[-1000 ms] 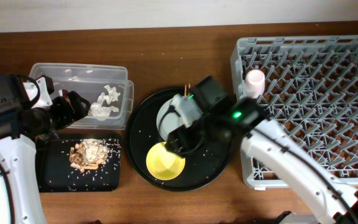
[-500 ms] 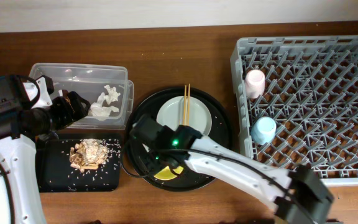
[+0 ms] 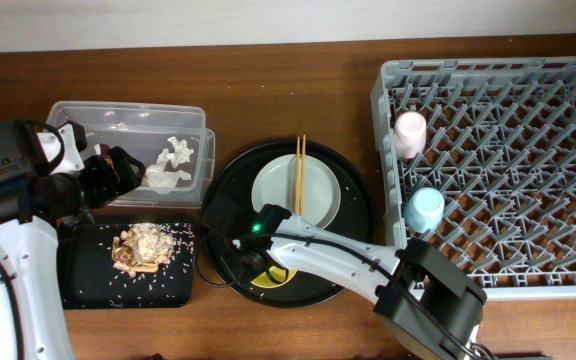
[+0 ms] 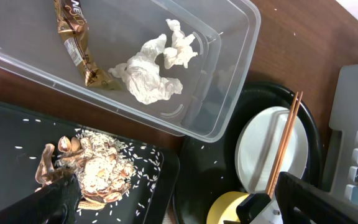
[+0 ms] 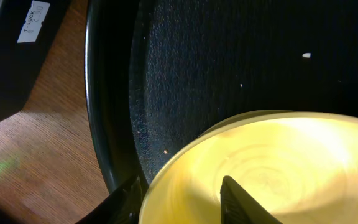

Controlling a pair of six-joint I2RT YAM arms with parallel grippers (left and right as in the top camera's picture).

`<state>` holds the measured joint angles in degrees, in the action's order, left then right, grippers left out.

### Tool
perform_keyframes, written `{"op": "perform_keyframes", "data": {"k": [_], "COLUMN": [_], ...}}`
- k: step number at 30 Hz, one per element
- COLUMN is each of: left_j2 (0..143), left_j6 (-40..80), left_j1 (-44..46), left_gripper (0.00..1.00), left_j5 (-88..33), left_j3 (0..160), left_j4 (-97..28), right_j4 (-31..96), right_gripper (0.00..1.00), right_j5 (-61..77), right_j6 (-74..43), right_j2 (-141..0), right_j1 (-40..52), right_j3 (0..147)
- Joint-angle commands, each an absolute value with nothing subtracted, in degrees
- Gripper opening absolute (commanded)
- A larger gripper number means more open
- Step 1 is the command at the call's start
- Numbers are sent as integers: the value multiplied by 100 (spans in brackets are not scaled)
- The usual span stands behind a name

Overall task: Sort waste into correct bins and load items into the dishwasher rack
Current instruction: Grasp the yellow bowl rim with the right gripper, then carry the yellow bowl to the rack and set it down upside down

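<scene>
Right wrist view, closest: right gripper [image 5: 180,185] straddles the rim of the yellow bowl [image 5: 278,162], one finger outside the rim and one inside. I cannot tell whether the fingers actually pinch the rim. The bowl sits in the round black tray [image 5: 185,81], near its edge, with wooden table [image 5: 36,155] beyond. Only this view shows a white sticker [image 5: 35,22] on a black corner.

Overhead: the right arm hides most of the bowl and only a yellow sliver shows. Just beyond it on the same round tray lies the pale grey plate [image 3: 318,195], with the chopsticks [image 3: 297,170] laid across it.

Left side: the shallow black tray [image 3: 88,280] holds the tan food scraps [image 3: 140,247] and scattered white grains. The left gripper [image 3: 108,175] hovers over the near edge of the clear tub [image 3: 78,115].

Left wrist view: fingers spread wide, nothing between them. It shows tissue [image 4: 148,78] and brown wrapper [image 4: 73,37] lying inside the tub; overhead, the wrapper is largely hidden by the gripper.

Far right: the dishwasher rack [image 3: 528,250] holds the pink cup [image 3: 410,132] and the blue cup [image 3: 424,209] along its left edge.
</scene>
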<state>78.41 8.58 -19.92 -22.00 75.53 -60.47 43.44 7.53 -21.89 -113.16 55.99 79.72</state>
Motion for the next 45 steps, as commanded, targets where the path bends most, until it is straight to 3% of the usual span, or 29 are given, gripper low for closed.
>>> {"op": "perform_keyframes", "data": {"k": [1,7,11,12,14,20,29,38,45], "left_j2": [7723,7723,7723,7723,7723,7723,7723,7723,7723], "left_j6": [823,823,823,823,823,823,823,823,823], "left_j1": [-2018,-2018,-2018,-2018,-2018,-2018,-2018,-2018,-2018], "left_gripper": [100,100,100,100,100,100,100,100,100], "left_j5": [-2156,-2156,-2156,-2156,-2154,-2156,-2156,-2156,-2156], "left_j3": [7505,7505,7505,7505,7505,7505,7505,7505,7505], "left_j4": [-6053,-6055,-6053,-6055,-6053,-6055,-6055,-6055,-6055], "right_j4": [4425,4584,4648,4674,4672,4797,5492,5596,5194], "right_gripper": [36,26,26,19,14,4,4,4,4], "right_j5": [768,816,838,838,867,1315,1284,1365,3293], "right_j6": [-2196,-2198,-2198,-2198,-2198,-2187,-1822,-1337,-591], "right_j2": [-11378,-11378,-11378,-11378,-11378,-11111,-9636,-8016,-7913], "right_j1": [5629,5629,5629,5629,5629,5618,5472,3503,576], "right_j3": [8068,8068,8068,8068,8068,8206,8759,8757,8757]}}
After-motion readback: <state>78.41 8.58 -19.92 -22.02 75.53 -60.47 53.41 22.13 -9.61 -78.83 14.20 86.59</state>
